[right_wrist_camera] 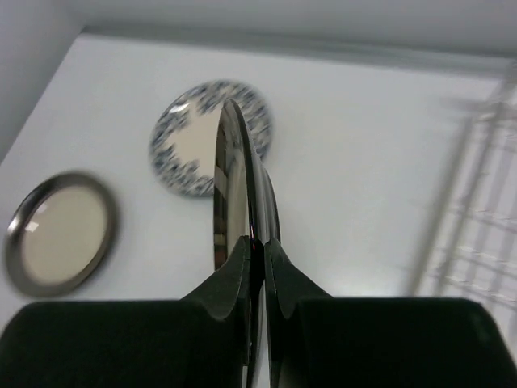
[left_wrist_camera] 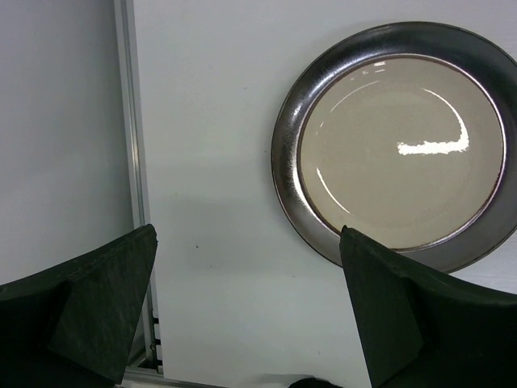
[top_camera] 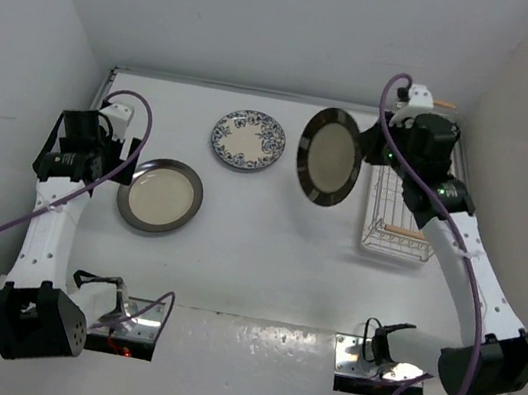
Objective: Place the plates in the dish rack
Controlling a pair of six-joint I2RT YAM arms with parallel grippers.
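Observation:
My right gripper (right_wrist_camera: 257,252) is shut on the rim of the checked-rim plate (right_wrist_camera: 234,182), which it holds on edge above the table. From above, that plate (top_camera: 330,156) hangs tilted just left of the white wire dish rack (top_camera: 397,218), with the right gripper (top_camera: 369,151) at its right edge. The blue floral plate (top_camera: 248,140) lies flat at the back centre. Flat on the left lies the dark grey-rimmed plate (top_camera: 160,195). My left gripper (left_wrist_camera: 246,311) hovers wide open and empty beside that plate (left_wrist_camera: 400,141), to its left.
The rack (right_wrist_camera: 477,218) stands at the back right, a wooden handle (top_camera: 406,233) across its near end. A metal rail (left_wrist_camera: 133,162) runs along the table's left edge close to my left gripper. Both arm bases sit at the near edge.

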